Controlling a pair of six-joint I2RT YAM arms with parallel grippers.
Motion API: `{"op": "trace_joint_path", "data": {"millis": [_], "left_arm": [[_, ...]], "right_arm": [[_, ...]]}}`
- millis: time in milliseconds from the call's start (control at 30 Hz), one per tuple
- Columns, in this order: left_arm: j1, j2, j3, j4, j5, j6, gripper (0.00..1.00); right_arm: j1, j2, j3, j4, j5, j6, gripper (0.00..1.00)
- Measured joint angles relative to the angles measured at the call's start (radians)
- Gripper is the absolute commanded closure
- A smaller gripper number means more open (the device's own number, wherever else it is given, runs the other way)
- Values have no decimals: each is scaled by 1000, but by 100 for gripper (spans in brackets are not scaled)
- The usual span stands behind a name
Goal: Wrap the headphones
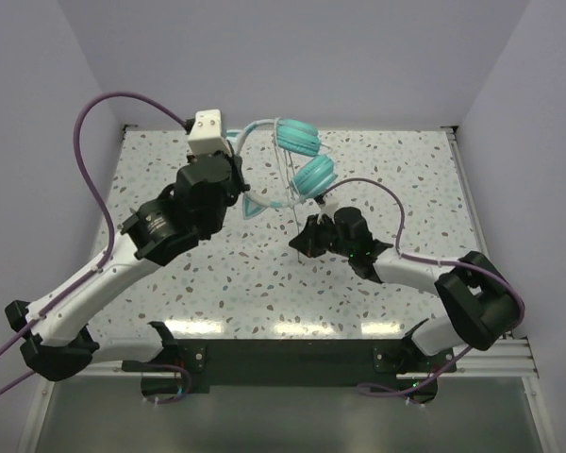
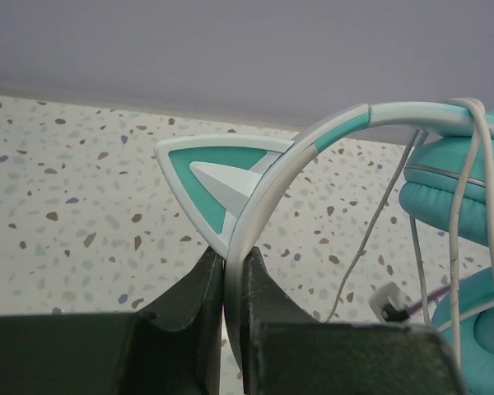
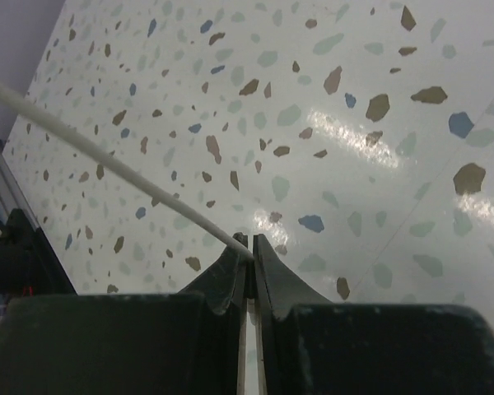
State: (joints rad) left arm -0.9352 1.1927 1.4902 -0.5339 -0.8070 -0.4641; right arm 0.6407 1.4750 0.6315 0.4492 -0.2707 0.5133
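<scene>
The turquoise headphones [image 1: 297, 137] hang above the speckled table, one teal earcup over the other [image 1: 314, 175]. My left gripper [image 1: 236, 184] is shut on the pale headband [image 2: 280, 173], just below a teal triangular ear piece [image 2: 206, 177]; the jaws [image 2: 233, 263] pinch the band flat. The whitish cord [image 2: 461, 230] loops over the band and earcups [image 2: 453, 193], and runs down to my right gripper. My right gripper [image 1: 300, 241] sits lower, in front of the earcups. It is shut [image 3: 251, 245] on the thin cord [image 3: 107, 164], which runs taut up to the left.
Purple arm cables [image 1: 104, 104] [image 1: 396, 203] arc over the left side and across the right arm. The table's white rim [image 1: 457, 170] runs along the right; grey walls enclose the back and sides. The metal base rail [image 1: 292, 359] lies at the near edge.
</scene>
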Motion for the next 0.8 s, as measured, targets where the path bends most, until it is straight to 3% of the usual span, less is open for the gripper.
{"op": "trace_joint_path", "data": {"millis": [400,800], "left_arm": [[371,188,-27,7,138,-8,100],[422,399,-48,26,227,-7,100]], "right_arm": [[70,-296,-83,-257,100,-45,100],[297,-349,128,-650,219,-176,100]]}}
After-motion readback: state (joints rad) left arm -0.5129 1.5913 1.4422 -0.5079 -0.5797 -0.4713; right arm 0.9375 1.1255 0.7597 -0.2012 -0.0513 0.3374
